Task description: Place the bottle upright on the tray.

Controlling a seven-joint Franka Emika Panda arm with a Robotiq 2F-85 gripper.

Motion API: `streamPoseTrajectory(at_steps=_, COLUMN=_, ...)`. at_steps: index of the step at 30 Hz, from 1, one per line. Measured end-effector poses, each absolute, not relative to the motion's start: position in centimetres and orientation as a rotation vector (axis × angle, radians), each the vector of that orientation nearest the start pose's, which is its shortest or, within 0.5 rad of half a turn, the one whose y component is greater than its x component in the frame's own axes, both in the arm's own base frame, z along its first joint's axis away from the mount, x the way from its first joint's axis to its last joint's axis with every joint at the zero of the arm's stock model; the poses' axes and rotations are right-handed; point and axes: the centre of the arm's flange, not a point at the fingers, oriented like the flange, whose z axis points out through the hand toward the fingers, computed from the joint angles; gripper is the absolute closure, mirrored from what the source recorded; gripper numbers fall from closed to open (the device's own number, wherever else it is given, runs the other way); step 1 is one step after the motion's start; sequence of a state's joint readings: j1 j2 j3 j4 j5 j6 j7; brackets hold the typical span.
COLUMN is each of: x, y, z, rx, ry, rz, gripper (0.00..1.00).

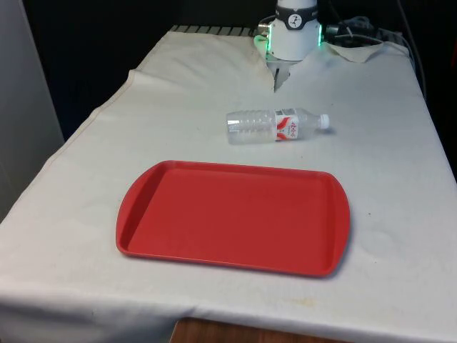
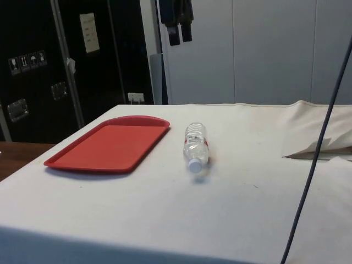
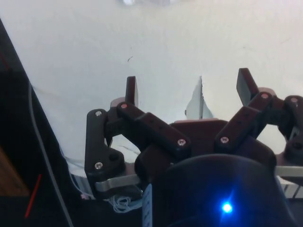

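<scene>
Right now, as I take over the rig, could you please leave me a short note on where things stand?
Gripper: open, holding nothing, over bare white cloth, well clear of the bottle.
Bottle: lying on its side on the cloth, between the robot's end of the table and the tray, not touching the tray. In the front view its white cap points to the front view's right.
Tray: red, flat on the cloth, nothing on it.
Done: nothing yet; the bottle is ungrasped.
Left: reach the bottle, grip it, turn it upright, stand it on the tray and let go.
</scene>
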State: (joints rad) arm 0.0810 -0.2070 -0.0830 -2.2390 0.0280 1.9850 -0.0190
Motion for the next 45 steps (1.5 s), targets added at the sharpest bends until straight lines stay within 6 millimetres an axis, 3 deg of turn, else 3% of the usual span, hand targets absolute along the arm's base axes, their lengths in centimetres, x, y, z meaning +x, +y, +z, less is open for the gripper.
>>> streamPoseTrajectory(at_steps=26, x=45.8, y=3.9, z=40.2, rx=-3.119, ry=-0.041, rz=0.024, gripper=0.00)
streamPoseTrajectory(at_steps=45, x=45.7, y=5.7, z=38.7, rx=-3.137, ry=-0.116, rz=0.021, gripper=0.00)
